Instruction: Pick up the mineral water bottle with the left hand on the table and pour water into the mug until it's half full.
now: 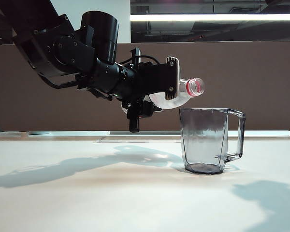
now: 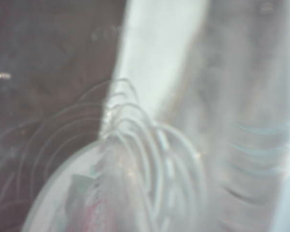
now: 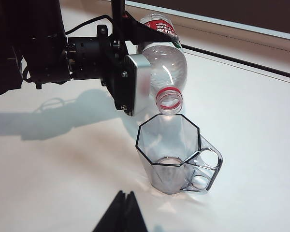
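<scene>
My left gripper (image 1: 173,90) is shut on the mineral water bottle (image 1: 185,93), a clear ribbed bottle with a red neck ring. The bottle lies nearly level in the air, uncapped. Its mouth sits just above the near rim of the smoky grey faceted mug (image 1: 205,140), which stands upright on the white table (image 1: 87,193). In the right wrist view the bottle (image 3: 166,65) tilts mouth-down over the mug (image 3: 176,154); no stream of water shows. The left wrist view is filled by the blurred bottle (image 2: 135,164). My right gripper (image 3: 125,194) is shut and empty, a little short of the mug.
A brown wall panel (image 1: 261,82) runs behind the table. A dark strip (image 3: 251,63) marks the table's far edge in the right wrist view. The left arm's shadow (image 1: 63,169) falls on the tabletop left of the mug.
</scene>
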